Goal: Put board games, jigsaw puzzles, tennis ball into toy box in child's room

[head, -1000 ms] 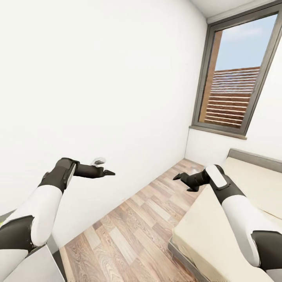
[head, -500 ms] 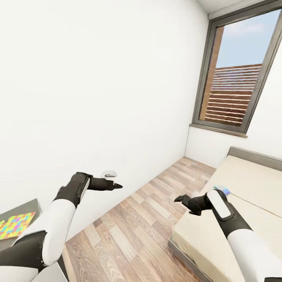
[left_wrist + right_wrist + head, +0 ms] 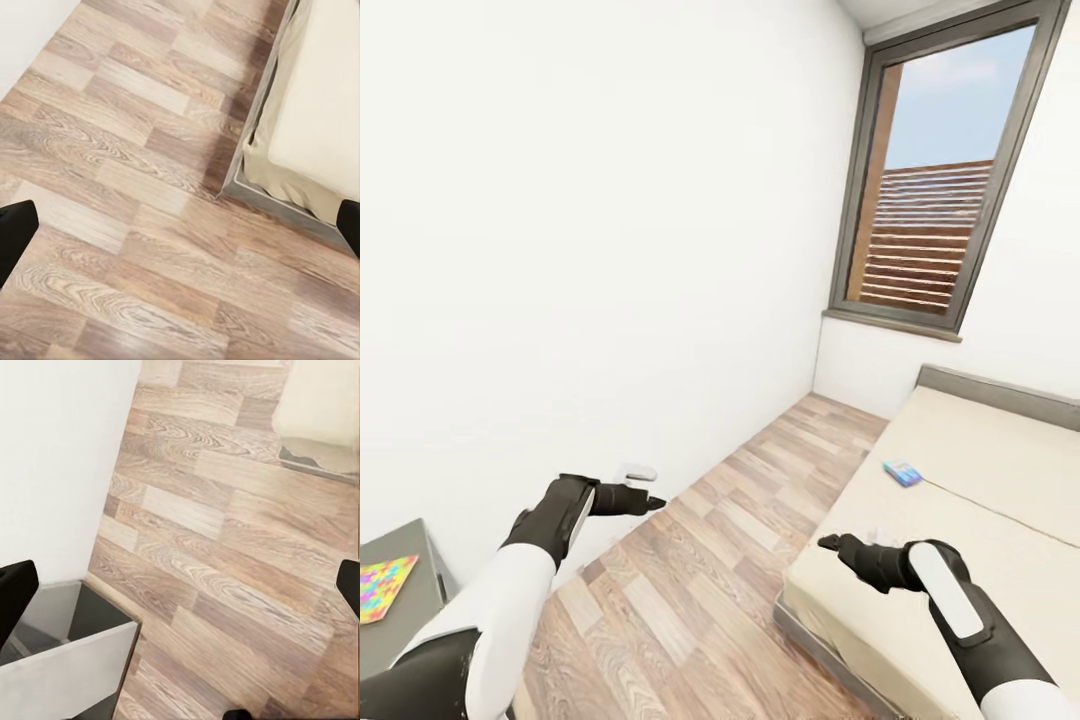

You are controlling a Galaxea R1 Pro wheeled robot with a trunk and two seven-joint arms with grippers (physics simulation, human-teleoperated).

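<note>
A small blue board game (image 3: 903, 472) lies flat on the beige bed (image 3: 1000, 480) at the right, beyond my right gripper (image 3: 838, 547). That gripper hovers open over the bed's near corner. One multicoloured jigsaw puzzle (image 3: 382, 588) lies on the dark grey side unit of the table (image 3: 415, 610) at the far left. My left gripper (image 3: 647, 500) hangs open over the wooden floor, near the white wall. In the left wrist view its fingertips (image 3: 15, 232) stand wide apart above the floor and the bed corner (image 3: 315, 127). The toy box and tennis ball are out of view.
Wooden floor (image 3: 690, 590) runs between the white wall and the bed, up to a tall window (image 3: 930, 230) at the far end. The right wrist view looks down on the floor (image 3: 225, 555) and a grey and white furniture corner (image 3: 75, 660) by the wall.
The camera has turned right, so the window sits further left. The blue board game, half hidden behind my right arm before, now lies in plain sight. Both arms sit lower in the picture.
</note>
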